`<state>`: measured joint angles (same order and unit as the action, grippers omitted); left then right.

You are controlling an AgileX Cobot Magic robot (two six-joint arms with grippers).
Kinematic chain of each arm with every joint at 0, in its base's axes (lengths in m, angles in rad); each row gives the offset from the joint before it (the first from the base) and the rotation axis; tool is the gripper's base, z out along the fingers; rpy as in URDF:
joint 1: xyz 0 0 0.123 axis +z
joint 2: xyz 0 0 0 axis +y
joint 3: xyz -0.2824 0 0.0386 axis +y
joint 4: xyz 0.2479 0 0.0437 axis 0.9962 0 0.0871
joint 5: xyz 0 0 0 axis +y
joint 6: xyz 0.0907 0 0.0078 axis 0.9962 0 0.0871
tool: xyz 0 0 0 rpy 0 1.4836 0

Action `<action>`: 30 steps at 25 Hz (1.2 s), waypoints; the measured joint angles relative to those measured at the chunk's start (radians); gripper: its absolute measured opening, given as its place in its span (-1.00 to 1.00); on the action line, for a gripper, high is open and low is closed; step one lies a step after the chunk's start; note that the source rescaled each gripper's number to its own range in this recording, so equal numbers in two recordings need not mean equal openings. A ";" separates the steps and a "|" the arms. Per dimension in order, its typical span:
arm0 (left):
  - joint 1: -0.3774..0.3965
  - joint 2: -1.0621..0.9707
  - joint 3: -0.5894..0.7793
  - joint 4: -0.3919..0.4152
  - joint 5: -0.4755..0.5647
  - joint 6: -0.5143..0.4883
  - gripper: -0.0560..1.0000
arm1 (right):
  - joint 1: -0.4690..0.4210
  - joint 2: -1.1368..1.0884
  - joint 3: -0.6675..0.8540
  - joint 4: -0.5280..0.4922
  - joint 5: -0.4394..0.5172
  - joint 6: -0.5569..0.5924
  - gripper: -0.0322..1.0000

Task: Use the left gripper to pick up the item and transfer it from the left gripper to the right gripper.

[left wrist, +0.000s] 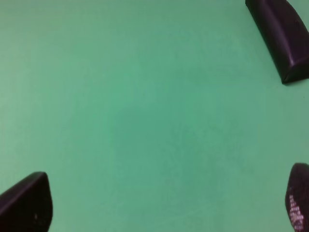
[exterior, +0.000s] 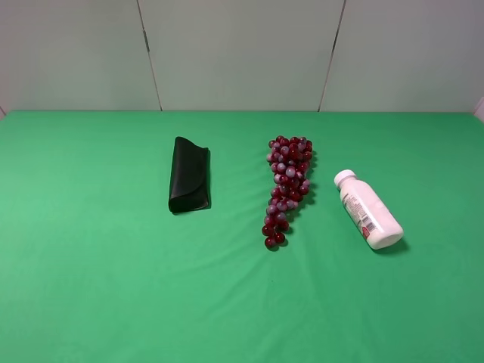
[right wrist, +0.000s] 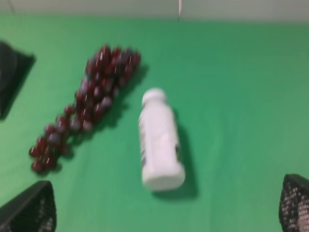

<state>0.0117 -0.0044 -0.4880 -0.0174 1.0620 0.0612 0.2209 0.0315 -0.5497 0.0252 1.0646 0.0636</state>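
Exterior high takes in the whole green table (exterior: 91, 287) but neither arm: three things lie in a row across it, a black folded case (exterior: 189, 184) on the left, a bunch of red grapes (exterior: 286, 189) in the middle, and the white bottle (exterior: 368, 209) on the right, lying on its side with its cap toward the far wall and its printed label facing up. The bottle is near the grapes but clear of them, and nothing touches it. Left wrist view shows what the high camera misses: the left gripper (left wrist: 159, 205), its two dark fingertips (left wrist: 26, 203) spread wide at the edges of the picture with only bare cloth between them, and one end of the black case (left wrist: 282, 38) off in a corner; neither bottle nor grapes appear here. Right wrist view, somewhat blurred, shows the right gripper (right wrist: 164, 208) likewise spread wide and empty, its mesh-textured fingertips (right wrist: 31, 210) framing the bottle (right wrist: 158, 140), which lies ahead of them on the cloth beside the grapes (right wrist: 87, 104), with a dark edge of the case (right wrist: 12, 77) at the side.
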 joint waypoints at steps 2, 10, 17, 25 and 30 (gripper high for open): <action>0.000 0.000 0.000 0.000 0.000 0.000 0.87 | 0.000 -0.034 0.017 -0.011 0.001 0.001 1.00; 0.000 0.000 0.000 0.000 0.000 0.000 0.87 | 0.000 -0.037 0.058 -0.025 -0.030 -0.001 1.00; 0.000 0.000 0.000 0.001 -0.001 0.000 0.87 | 0.000 -0.037 0.058 -0.025 -0.030 -0.001 1.00; 0.000 0.000 0.000 0.001 -0.001 0.000 0.87 | -0.064 -0.037 0.058 -0.025 -0.030 -0.004 1.00; 0.000 0.000 0.000 0.001 -0.001 0.000 0.87 | -0.226 -0.037 0.058 -0.025 -0.030 -0.004 1.00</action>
<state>0.0117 -0.0044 -0.4880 -0.0165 1.0608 0.0612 -0.0050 -0.0051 -0.4912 0.0000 1.0341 0.0598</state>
